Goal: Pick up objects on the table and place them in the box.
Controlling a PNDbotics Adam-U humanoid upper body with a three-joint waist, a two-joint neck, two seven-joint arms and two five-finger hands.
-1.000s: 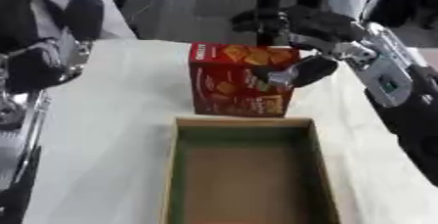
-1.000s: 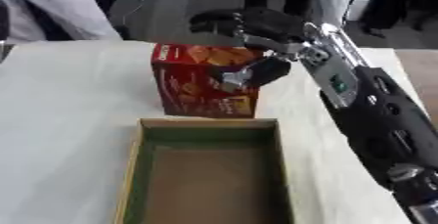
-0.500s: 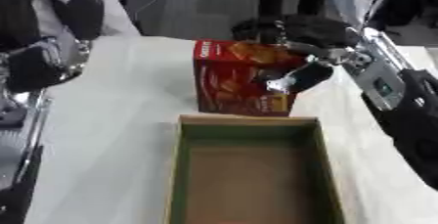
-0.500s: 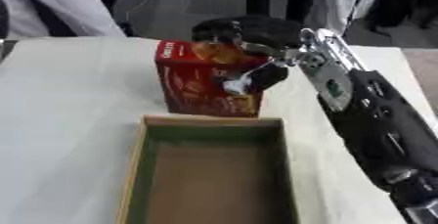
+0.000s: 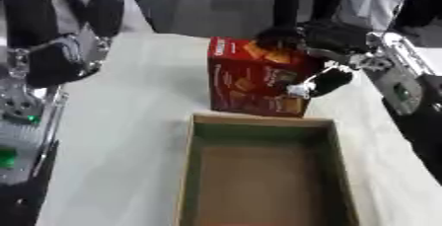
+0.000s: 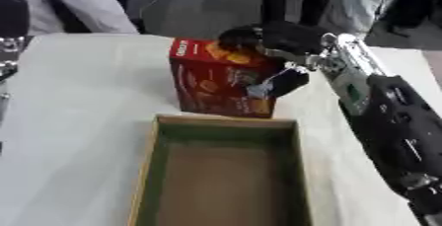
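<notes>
**Red cracker box between open fingers just beyond the open box**

The red cracker box (image 6: 223, 79) stands upright on the table (image 5: 129, 121), its lower edge just beyond the far rim of the open cardboard box (image 5: 263, 173). Its front face (printed with round golden crackers) is turned toward the cardboard box, and its top leans a little away from it.

The right robot hand (image 6: 278, 40) is open around the cracker box: dark fingers (image 6: 238, 36) curl over the box's top far edge, while the thumb (image 6: 280, 84) is in front of the front face near the box's right side. The arm, black with silver sections, runs off from the cracker box toward the right edge of the view and down along the right side of the cardboard box.

The cardboard box lies nearer the camera than the cracker box, its long side running away from the viewer, with greenish inner walls and a plain brown floor.

The left robot hand (image 5: 65, 47) shows well to the left of the cracker box, at the table's left edge, its dark fingers pointing up and relaxed, holding nothing.

The table is covered in white.
</notes>
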